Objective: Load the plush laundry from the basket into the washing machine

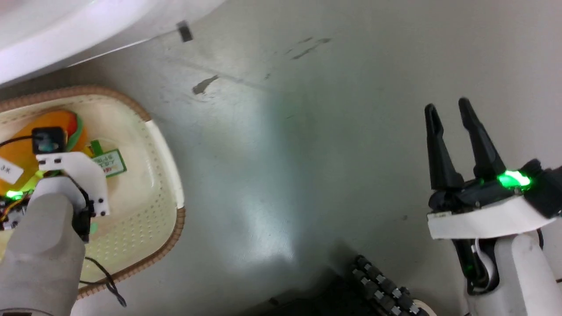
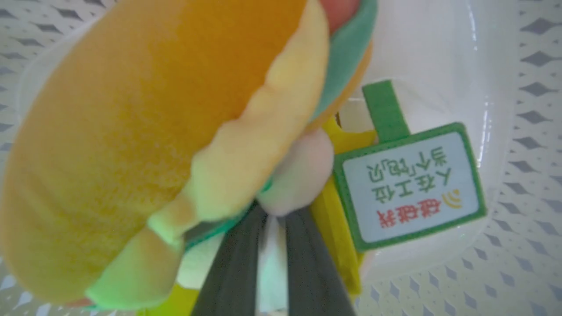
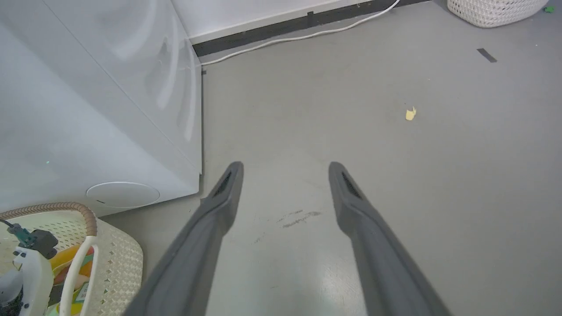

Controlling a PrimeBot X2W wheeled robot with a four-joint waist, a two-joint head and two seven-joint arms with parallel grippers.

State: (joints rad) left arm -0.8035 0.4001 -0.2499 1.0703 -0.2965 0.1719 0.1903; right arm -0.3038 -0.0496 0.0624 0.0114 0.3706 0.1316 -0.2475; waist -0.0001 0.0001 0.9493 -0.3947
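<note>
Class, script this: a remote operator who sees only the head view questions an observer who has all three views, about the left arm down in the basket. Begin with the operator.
Operator: Has the left gripper actually got the plush laundry? Its wrist hides that from me.
Observer: In the left wrist view the jaws are almost together, with pale fabric under the toy's orange top pinched between them.
Operator: Is there anything on the ground beyond my picture?
Observer: In the right wrist view a small yellow scrap lies on the floor, ahead of the open right gripper.
</note>
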